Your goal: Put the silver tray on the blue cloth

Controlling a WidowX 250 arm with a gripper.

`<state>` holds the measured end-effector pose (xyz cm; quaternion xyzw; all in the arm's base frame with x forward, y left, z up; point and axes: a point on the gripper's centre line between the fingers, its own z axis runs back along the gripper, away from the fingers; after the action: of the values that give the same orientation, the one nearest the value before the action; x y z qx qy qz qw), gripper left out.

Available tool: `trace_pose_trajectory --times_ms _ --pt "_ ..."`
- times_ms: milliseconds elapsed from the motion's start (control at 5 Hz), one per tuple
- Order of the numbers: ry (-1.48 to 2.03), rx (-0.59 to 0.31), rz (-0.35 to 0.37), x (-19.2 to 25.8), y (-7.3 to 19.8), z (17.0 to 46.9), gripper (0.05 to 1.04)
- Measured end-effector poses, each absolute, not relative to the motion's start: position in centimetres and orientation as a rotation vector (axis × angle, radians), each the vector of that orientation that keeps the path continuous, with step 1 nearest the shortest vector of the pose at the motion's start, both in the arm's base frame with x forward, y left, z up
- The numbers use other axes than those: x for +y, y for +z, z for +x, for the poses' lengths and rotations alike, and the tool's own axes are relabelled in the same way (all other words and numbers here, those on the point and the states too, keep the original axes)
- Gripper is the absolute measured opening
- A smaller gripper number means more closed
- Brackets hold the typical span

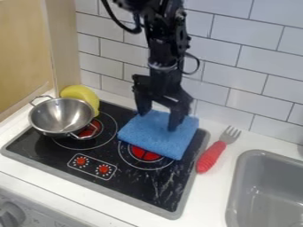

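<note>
Tipping's my worry for that silver two-handled wok (61, 116), partly over the left burner (93, 126), if it's lifted by one thin handle (83, 138). It's upright, long axis through both handles, upper left to lower right. Next, folded blue cloth (158, 139), black gripper (159, 118) above, fingers (176, 119) spread, grasping nothing.

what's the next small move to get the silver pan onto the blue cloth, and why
Probably raise the gripper slightly and ease it toward the silver two-handled pan. The open jaws are at the blue cloth with no pan between them, while the pan sits beside the cloth on the black stovetop.
</note>
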<state>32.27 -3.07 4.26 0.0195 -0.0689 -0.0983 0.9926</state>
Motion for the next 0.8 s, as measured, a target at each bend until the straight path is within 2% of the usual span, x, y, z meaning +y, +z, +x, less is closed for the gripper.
trace_pose_trajectory --times_ms 400,800 --pt "-0.12 -0.154 0.093 -0.8 6.3 31.0 0.999" --pt "0.061 -0.074 0.3 2.2 5.7 29.9 0.999"
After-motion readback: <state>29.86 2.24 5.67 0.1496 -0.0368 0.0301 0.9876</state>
